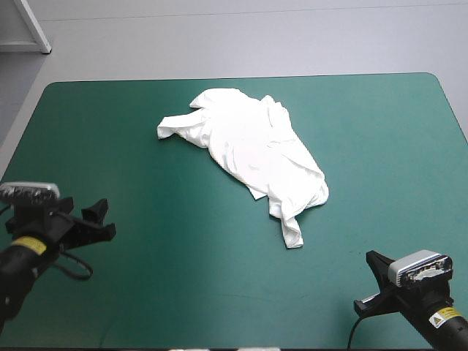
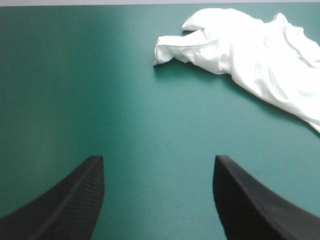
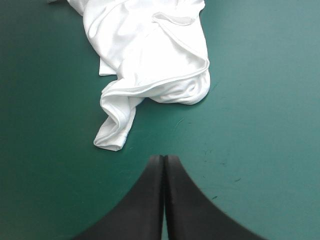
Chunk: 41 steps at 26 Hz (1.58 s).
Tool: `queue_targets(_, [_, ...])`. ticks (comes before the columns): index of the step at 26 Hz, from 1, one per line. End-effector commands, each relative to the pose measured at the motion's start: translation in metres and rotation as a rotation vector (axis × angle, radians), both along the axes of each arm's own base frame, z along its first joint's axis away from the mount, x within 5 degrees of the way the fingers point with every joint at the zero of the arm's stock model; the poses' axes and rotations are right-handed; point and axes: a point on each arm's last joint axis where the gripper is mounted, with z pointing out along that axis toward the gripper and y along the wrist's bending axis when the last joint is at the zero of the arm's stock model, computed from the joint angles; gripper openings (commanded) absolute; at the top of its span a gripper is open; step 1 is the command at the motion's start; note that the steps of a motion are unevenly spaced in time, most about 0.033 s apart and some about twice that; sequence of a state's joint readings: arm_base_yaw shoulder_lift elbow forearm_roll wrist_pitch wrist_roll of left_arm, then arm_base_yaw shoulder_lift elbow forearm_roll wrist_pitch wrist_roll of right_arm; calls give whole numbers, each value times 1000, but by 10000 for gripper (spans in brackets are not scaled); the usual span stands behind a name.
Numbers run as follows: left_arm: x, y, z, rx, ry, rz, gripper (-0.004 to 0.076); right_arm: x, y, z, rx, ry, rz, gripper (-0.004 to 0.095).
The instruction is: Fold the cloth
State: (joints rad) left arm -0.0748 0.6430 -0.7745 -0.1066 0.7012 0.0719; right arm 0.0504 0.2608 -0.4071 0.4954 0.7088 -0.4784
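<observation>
The white T-shirt (image 1: 252, 150) lies as a crumpled heap on the teal-green cover, stretched from the table's middle back toward the near right. My left gripper (image 1: 97, 219) is raised at the near left, well apart from the T-shirt (image 2: 250, 55), its fingers spread wide with only bare cover between them. My right gripper (image 1: 374, 262) rests at the near right corner; in its own view the fingertips (image 3: 164, 159) meet in one pointed arch, a short way in front of the T-shirt's nearest twisted end (image 3: 112, 132).
Bare teal-green cover (image 1: 183, 278) surrounds the heap on all sides, widest along the near edge and the left side. The table's far edge (image 1: 241, 77) runs just behind the T-shirt.
</observation>
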Motion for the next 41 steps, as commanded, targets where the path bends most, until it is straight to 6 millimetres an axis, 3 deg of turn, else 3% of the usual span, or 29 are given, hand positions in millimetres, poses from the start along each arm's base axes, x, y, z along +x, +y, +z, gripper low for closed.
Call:
queue_targets(1, [52, -7, 24, 19, 103, -41, 477, 3, -1, 13, 28, -74, -24, 17])
queue_targets(7, [139, -17, 35, 93, 316, -137, 477, 3, -1, 13, 28, -74, -24, 17])
queue_targets(10, [182, -23, 29, 101, 374, -184, 477, 3, -1, 13, 28, -74, -24, 18])
queue_targets(16, [242, -26, 20, 131, 396, -192, 477, 3, -1, 13, 28, -74, -24, 18])
queue_targets(22, [295, -31, -11, 120, 398, -197, 477, 3, -1, 13, 28, -74, -24, 18])
queue_targets(27, [342, -34, -48, 181, 384, -234, 475, 3, -1, 13, 28, -74, -24, 18])
queue_targets(31, [363, -38, -65, 165, 319, -246, 472, 3, -1, 13, 28, -74, -24, 18])
queue_targets(37, [378, -41, -94, 158, 334, -266, 465, 3, -1, 13, 28, -74, -24, 18])
queue_targets(39, [383, -41, -104, 153, 334, -259, 417, 3, -1, 13, 28, -74, -24, 18])
queue_targets(41, [385, -43, -102, 123, 307, -250, 244, 3, -1, 13, 30, -73, -25, 7])
